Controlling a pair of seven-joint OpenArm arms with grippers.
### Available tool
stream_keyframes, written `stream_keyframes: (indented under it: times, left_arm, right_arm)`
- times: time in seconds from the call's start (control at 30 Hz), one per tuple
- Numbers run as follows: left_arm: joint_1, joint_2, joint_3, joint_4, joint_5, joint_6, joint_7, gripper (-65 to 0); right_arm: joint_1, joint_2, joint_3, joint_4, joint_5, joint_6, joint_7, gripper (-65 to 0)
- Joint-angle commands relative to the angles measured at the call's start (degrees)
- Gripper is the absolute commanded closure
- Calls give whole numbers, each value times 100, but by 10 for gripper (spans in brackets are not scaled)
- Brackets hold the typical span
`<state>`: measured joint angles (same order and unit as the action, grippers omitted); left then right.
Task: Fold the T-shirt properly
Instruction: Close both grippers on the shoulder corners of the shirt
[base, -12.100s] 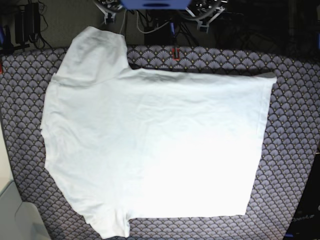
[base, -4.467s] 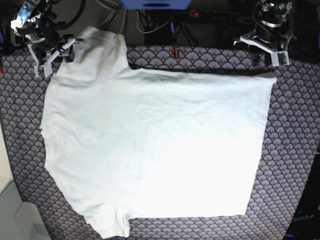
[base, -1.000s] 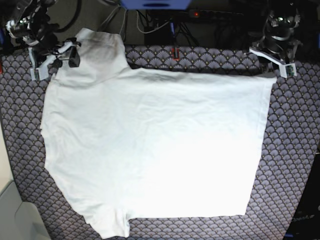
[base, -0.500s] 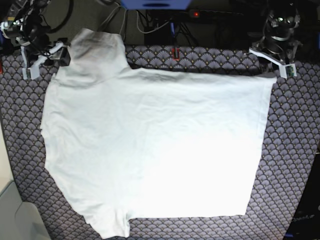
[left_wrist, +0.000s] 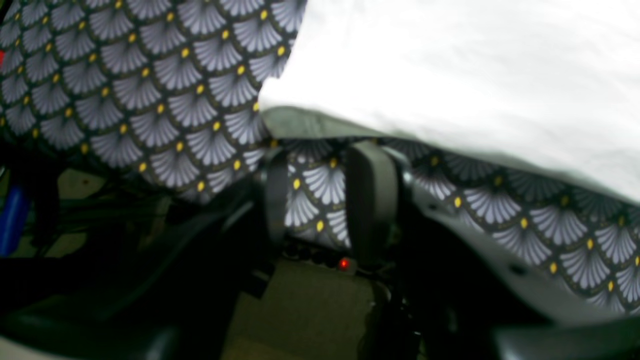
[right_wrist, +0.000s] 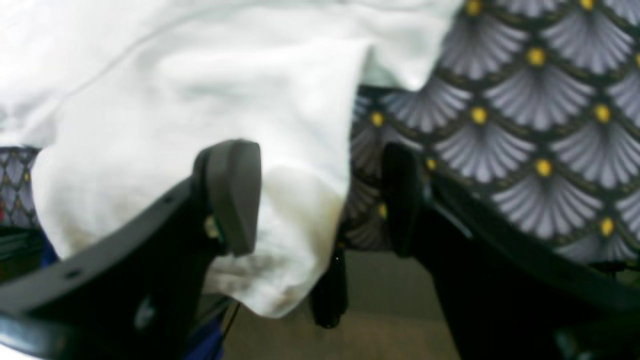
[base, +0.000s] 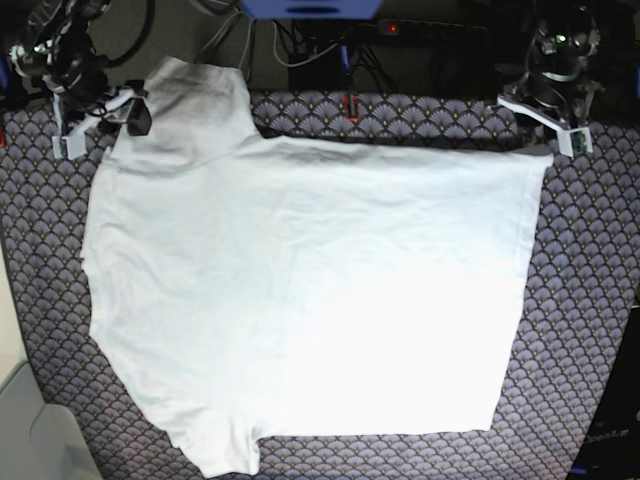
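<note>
Scallop-patterned cloth (base: 580, 300) carries the T-shirt (base: 300, 300), spread flat with its long axis running left to right. At the far edge, your right gripper (right_wrist: 320, 195) straddles the far-left sleeve, jaws apart; your left gripper (left_wrist: 322, 200) stands just short of the far-right hem corner, jaws apart, empty.

T-shirt (base: 300, 290): white matt wrinkly cloth | table cover (base: 590, 300): patterned fabric
</note>
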<state>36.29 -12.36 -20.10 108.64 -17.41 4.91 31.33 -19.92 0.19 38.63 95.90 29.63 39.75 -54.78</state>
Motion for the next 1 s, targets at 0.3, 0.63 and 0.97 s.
stream_keyframes:
  times: [0.3,0.63,0.97]
  left_arm:
    - [23,-43,-25,85,31,15,-113,-225]
    - [-29,-43,-25,-99,31,15,-113,-225]
    - [-223,124,-623,-249,-13,6,-113,-228]
  right_arm:
    - [-25,3,-290,-21,-31,25,-91,-324]
    - [-8,12,-307,-21,-66,25,-91,-26]
    - [-8,91,-509,-21,-66,25,-82,-16]
